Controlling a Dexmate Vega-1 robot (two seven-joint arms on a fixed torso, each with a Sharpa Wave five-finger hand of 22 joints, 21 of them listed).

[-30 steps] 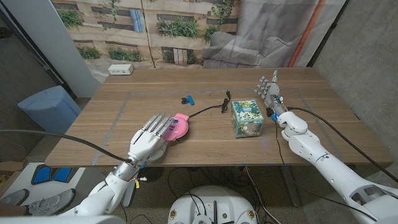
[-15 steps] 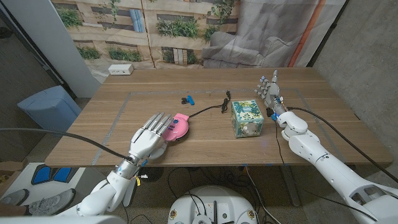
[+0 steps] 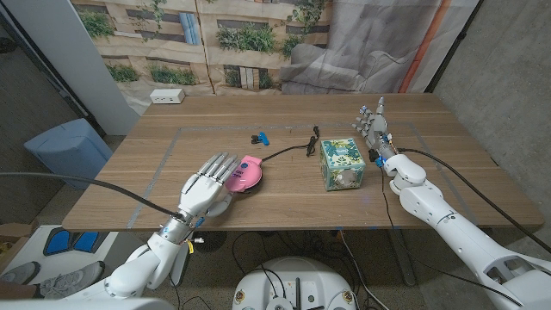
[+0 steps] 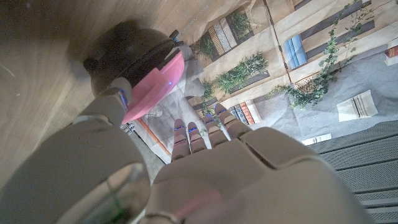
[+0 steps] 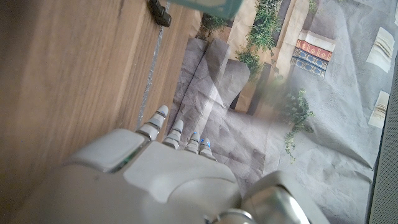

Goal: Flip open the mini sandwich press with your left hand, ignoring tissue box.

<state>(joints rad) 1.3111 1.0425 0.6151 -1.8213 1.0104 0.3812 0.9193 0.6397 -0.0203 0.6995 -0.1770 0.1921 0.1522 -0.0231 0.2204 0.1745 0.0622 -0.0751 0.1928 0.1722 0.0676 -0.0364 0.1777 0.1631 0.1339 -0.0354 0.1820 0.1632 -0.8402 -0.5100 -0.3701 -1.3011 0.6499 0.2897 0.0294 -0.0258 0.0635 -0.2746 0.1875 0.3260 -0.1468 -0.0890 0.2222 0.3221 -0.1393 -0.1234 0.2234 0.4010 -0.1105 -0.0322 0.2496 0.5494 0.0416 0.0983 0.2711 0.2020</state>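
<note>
The left hand [image 3: 207, 187], fingers spread and holding nothing, is seen from the head view just left of the pink mini sandwich press [image 3: 244, 175] at the desk's [image 3: 284, 202] near-middle. In the left wrist view the thumb is shown beside its closed pink lid. The right hand [image 3: 374, 126], open, is held upright far right.

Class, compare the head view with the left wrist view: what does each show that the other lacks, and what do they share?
Head view alone: the tissue box, the right hand standing beside it, the black cord and the blue clip. Left wrist view alone: the dark underside beneath the press's pink lid. Both: the left hand at the pink sandwich press, on the wooden table.
</note>
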